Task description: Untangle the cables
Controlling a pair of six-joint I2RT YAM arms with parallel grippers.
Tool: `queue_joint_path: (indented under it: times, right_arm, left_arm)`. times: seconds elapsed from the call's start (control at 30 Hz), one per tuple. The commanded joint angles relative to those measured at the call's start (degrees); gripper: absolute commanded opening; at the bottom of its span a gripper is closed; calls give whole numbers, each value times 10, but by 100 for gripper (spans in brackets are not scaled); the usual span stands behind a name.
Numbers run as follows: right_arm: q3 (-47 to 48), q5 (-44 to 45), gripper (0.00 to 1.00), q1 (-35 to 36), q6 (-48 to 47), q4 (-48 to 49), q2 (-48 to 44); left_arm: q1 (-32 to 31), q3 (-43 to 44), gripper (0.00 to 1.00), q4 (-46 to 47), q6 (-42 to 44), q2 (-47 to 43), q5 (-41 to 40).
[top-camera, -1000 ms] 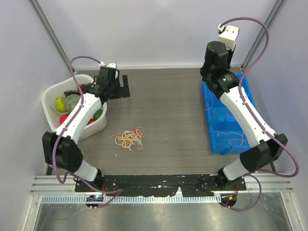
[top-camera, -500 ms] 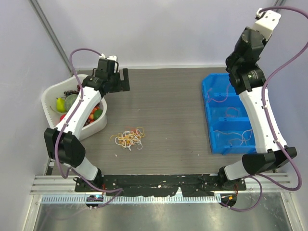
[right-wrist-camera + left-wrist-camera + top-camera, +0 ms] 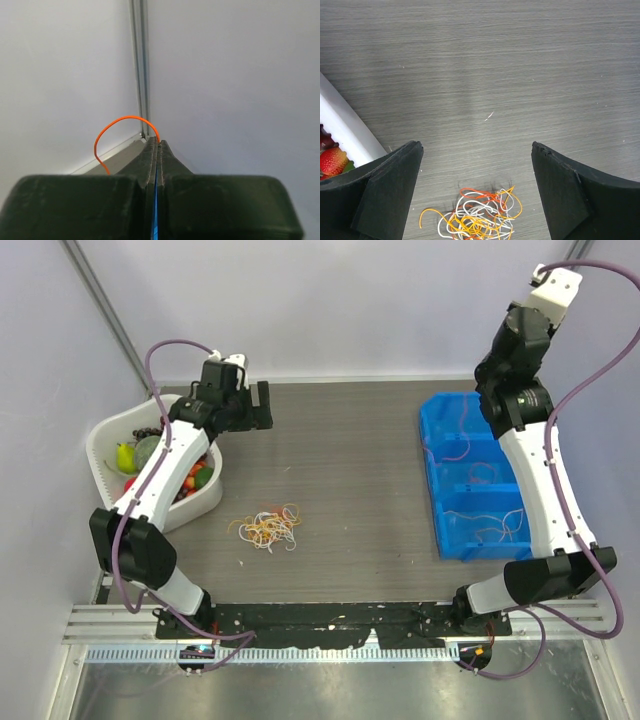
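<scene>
— What do the arms look like?
— White shells on the left arm [image 3: 160, 480] and right arm [image 3: 535, 485], black joints [image 3: 130, 550], a thick purple cable [image 3: 175, 343] along each.
— And the fingers [image 3: 380, 195]?
— Matte black wedges.

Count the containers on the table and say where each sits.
2. The white plastic basket sits at the left edge of the grey table; the blue plastic compartmented bin sits at its right edge, partly behind the right arm.
</scene>
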Motion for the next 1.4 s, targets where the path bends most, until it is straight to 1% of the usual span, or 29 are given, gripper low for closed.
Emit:
queue_joint_path:
  times: [0.0, 0.1, 0.2, 0.27, 0.33, 0.37, 0.4, 0.43, 0.47, 0.5, 0.53, 0.6, 0.67, 0.77, 0.8, 0.9, 1.0, 1.03, 1.1, 1.13, 1.17, 1.2, 1.23, 1.27, 1.33, 1.37]
  right_arm:
    - [-13, -13, 1, -27, -31, 32, -24]
    - [-36, 14, 1, -35, -68, 56, -32]
    - [-39, 3, 1, -55, -64, 51, -40]
    - [-52, -13, 1, -56, -48, 23, -42]
    - [-93, -38, 1, -55, 13, -15, -51]
    - [-110, -51, 1, -55, 60, -24, -61]
    - [-155, -55, 1, -55, 81, -34, -68]
    - [-200, -54, 1, -55, 124, -36, -82]
    - [-220, -50, 1, -55, 142, -44, -91]
    - [-254, -53, 1, -55, 180, -52, -103]
    - [-269, -60, 1, -55, 193, -63, -108]
    - [-308, -86, 1, -55, 249, -95, -112]
    - [-345, -86, 1, -55, 318, -119, -112]
    - [-398, -96, 1, -65, 382, -143, -112]
    - [-403, -122, 1, -76, 408, -150, -103]
    - [-400, -139, 1, -83, 434, -196, -75]
    - [-380, -114, 1, -85, 416, -218, -47]
    - [-375, -92, 1, -88, 415, -239, -38]
    - [-363, -75, 1, -91, 421, -264, -15]
    - [-360, -77, 1, -107, 418, -270, -11]
    - [-360, -92, 8, -108, 398, -264, -5]
    - [-357, -110, 31, -107, 381, -259, -3]
    - [-355, -132, 40, -106, 361, -251, 0]
    - [-349, -134, 56, -105, 354, -248, 0]
    - [-335, -131, 68, -99, 326, -232, -3]
    - [-326, -136, 69, -99, 305, -228, -3]
  left_arm:
    - [-1, 12, 95, 16, 18, -37, 9]
    - [-1, 16, 95, 14, 22, -39, 8]
    - [-1, 16, 95, 10, 29, -39, 3]
    - [-1, 14, 95, 14, 35, -38, 8]
    - [-1, 12, 95, 18, 36, -37, 7]
    - [-1, 12, 95, 20, 37, -37, 6]
    - [-1, 13, 95, 20, 40, -38, 6]
    - [-1, 12, 95, 20, 42, -41, 5]
    - [0, 11, 95, 20, 46, -42, 4]
    - [-1, 9, 95, 20, 49, -46, 3]
    - [-1, 5, 95, 19, 52, -48, 2]
    - [-1, -1, 95, 19, 53, -54, 1]
    - [-1, -9, 95, 19, 54, -61, 0]
    - [-1, -19, 95, 18, 58, -71, -7]
    - [-1, -22, 95, 17, 59, -73, -10]
    - [-1, -29, 95, 16, 64, -81, -20]
    - [-1, -34, 95, 16, 65, -87, -28]
    - [-1, -37, 95, 17, 65, -90, -28]
    - [-1, -44, 96, 18, 66, -96, -30]
    - [-1, -46, 96, 18, 65, -98, -33]
    - [-1, -50, 95, 17, 66, -103, -36]
    - [-1, -54, 95, 18, 67, -107, -39]
    - [-1, -58, 96, 18, 68, -111, -41]
    - [-1, -61, 95, 17, 68, -113, -44]
    - [-1, -69, 96, 16, 66, -121, -46]
    - [-1, -73, 96, 16, 65, -123, -46]
